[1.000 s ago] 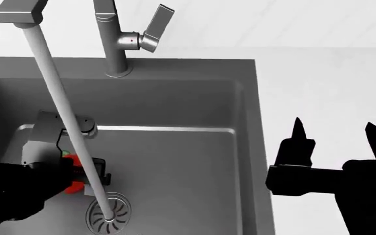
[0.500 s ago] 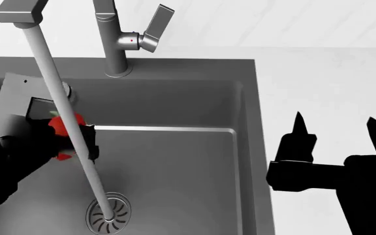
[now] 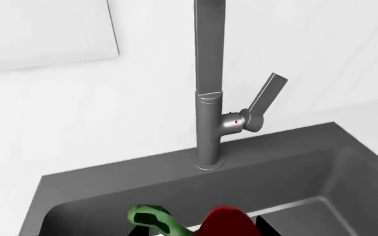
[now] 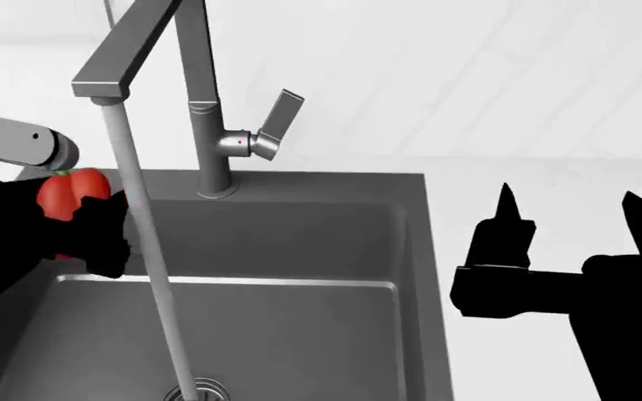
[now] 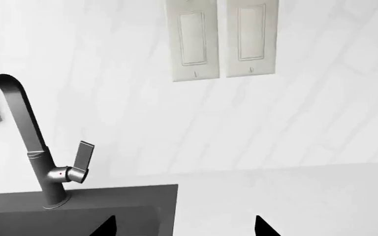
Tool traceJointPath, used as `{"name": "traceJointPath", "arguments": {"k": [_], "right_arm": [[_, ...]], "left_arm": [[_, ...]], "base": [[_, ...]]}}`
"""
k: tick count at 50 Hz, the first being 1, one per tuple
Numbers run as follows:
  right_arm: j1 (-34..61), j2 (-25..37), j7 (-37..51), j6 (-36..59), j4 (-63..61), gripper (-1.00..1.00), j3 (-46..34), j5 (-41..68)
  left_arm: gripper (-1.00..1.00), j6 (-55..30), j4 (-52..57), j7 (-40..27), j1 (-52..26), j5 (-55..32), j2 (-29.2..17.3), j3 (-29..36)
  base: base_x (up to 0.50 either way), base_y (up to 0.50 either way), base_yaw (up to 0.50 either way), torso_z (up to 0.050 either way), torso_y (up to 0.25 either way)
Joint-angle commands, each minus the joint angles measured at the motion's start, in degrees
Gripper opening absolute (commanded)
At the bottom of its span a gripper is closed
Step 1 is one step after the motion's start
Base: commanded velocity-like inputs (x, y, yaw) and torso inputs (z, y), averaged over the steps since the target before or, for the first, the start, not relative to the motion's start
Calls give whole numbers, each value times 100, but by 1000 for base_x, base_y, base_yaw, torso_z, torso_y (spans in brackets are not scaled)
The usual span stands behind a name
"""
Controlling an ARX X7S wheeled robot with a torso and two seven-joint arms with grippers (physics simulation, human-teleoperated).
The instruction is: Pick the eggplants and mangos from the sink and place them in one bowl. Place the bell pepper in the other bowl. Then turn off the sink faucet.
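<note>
Since 0.5 s ago the left gripper has lifted w/ the bell pepper, from low inside the sink up to rim height at the basin's 9 o'clock side; head view also tilted up, showing more wall. Left jaws closed on the pepper; in left wrist view its red body and green stem sit between the fingers. Water stream runs from the sink faucet to the drain; lever handle angled up. Right gripper hovers over the counter at 3 o'clock of the sink, fingers spread, empty. Two wall switches in right wrist view.
</note>
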Motion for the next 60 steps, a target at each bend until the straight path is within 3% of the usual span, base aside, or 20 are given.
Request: {"name": "traceJointPath", "arguments": {"k": [1, 10, 22, 41, 60], "right_arm": [[59, -8, -18, 7, -47, 100, 1, -29], [-57, -24, -421, -176, -208, 100, -48, -538], [81, 96, -311, -53, -296, 100, -113, -460], [39, 108, -166, -102, -354, 100, -52, -384], [34, 105, -239, -126, -388, 100, -139, -493]], "left_arm": [[-100, 55, 233, -72, -19, -166, -80, -195], [-100, 244, 585, -180, 202, -216, -412, -395], [-100, 315, 1073, -308, 248, -387, -870, -680], [-100, 287, 1283, -461, 241, -587, -1013, -808], [-100, 292, 1416, -535, 218, -679, -1097, -894]], "base": [[0, 0, 0, 0, 0], [0, 0, 0, 0, 0], [0, 0, 0, 0, 0], [-336, 248, 0, 0, 0], [-265, 493, 0, 0, 0]]}}
